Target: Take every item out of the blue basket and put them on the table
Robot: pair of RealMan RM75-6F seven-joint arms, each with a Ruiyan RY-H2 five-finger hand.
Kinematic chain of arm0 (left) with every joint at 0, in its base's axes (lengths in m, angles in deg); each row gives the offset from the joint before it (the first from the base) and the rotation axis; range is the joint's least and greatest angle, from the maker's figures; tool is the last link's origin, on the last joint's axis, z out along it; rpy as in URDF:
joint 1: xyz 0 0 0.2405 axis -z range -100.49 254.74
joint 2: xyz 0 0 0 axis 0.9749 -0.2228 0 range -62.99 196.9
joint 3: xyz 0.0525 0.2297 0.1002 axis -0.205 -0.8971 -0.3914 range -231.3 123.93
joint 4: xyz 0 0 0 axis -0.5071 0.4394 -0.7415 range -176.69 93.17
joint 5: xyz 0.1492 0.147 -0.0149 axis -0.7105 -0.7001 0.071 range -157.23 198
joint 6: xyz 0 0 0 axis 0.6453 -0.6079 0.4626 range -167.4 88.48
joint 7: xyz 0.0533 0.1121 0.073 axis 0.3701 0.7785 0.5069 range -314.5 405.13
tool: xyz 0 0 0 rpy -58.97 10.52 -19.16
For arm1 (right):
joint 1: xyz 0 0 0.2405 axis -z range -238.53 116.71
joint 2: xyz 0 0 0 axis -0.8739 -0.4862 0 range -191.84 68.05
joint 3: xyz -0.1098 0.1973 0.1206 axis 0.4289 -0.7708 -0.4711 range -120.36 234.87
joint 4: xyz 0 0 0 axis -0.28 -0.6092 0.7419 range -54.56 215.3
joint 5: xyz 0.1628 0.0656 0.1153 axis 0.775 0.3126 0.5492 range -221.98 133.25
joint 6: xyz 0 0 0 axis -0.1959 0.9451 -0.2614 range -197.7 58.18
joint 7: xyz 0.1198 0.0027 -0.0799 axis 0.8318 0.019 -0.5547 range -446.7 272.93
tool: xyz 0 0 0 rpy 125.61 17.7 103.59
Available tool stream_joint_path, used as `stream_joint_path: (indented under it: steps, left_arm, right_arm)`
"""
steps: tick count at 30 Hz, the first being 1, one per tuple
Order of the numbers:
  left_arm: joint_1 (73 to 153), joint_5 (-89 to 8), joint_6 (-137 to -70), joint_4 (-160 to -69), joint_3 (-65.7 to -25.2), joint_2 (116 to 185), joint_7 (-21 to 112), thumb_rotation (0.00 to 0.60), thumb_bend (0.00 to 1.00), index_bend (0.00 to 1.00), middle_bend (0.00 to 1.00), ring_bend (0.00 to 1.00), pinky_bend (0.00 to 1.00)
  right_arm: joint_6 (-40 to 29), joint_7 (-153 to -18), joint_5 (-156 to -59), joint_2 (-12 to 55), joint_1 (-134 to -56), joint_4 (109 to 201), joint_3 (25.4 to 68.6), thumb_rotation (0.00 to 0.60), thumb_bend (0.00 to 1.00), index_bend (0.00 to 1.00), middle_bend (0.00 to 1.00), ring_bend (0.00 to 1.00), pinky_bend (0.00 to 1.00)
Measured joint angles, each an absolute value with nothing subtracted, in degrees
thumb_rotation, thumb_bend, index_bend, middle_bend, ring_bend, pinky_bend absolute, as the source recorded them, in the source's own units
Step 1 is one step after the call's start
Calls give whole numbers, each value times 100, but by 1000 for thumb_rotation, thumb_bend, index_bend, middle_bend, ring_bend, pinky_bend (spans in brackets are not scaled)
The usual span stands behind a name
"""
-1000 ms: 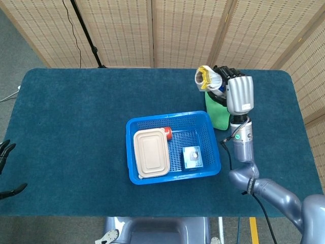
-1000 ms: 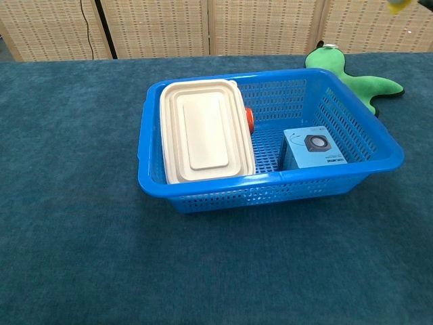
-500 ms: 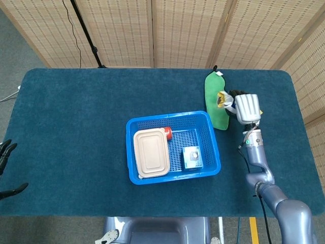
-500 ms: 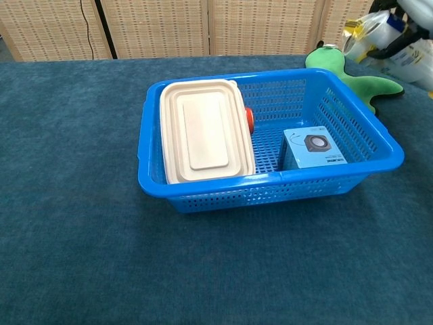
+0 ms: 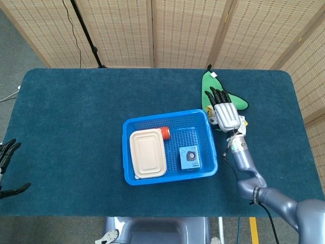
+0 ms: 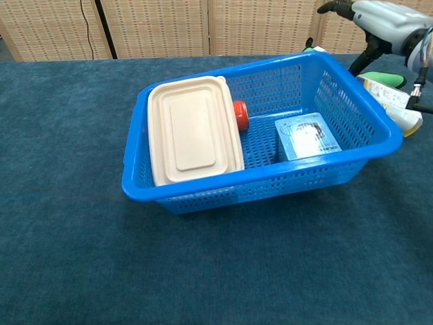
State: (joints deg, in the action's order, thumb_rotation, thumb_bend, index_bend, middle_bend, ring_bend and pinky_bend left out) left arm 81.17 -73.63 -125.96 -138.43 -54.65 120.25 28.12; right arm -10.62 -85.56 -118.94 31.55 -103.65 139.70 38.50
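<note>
Now right hand point(image 5: 226, 115), fingers spread wide & empty, hovers centre-right by blue basket point(image 5: 127, 168) w/ beige lunchbox point(image 5: 148, 153); left hand point(image 5: 7, 155) fingers apart.

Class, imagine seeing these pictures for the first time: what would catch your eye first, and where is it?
The blue basket mid-table stands out, holding a beige lidded box on its left side, a red item behind it and a small blue box. Beside its far right corner, the right hand hovers over a green toy.
</note>
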Motion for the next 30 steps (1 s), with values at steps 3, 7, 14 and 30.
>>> stream_joint_path:
  steps: [3, 7, 14, 30]
  left_arm:
    - [8274, -7637, -12561, -13824, -5473, 11967, 2411, 600, 6, 0, 0, 0, 0]
    - [8639, -7993, -12374, -13892, -5473, 11780, 1779, 600, 0, 0, 0, 0, 0]
    - [9348, -7937, -11457, -14505, -5329, 11383, 1674, 600, 0, 0, 0, 0, 0]
    - [10829, -7575, -9734, -14812, -4911, 11306, 1207, 600, 0, 0, 0, 0, 0]
  right_arm:
    - [-775, -8797, -11980, 2579, -10153, 15018, 3889, 600, 0, 0, 0, 0, 4]
    - [-218, -9004, -12428, 1718, -9781, 16025, 4101, 600, 0, 0, 0, 0, 0]
    - [492, -8852, -13108, 1241, -9374, 15838, 4408, 600, 0, 0, 0, 0, 0]
    - [1107, -8153, -13317, 911, -8718, 15263, 4840, 600, 0, 0, 0, 0, 0]
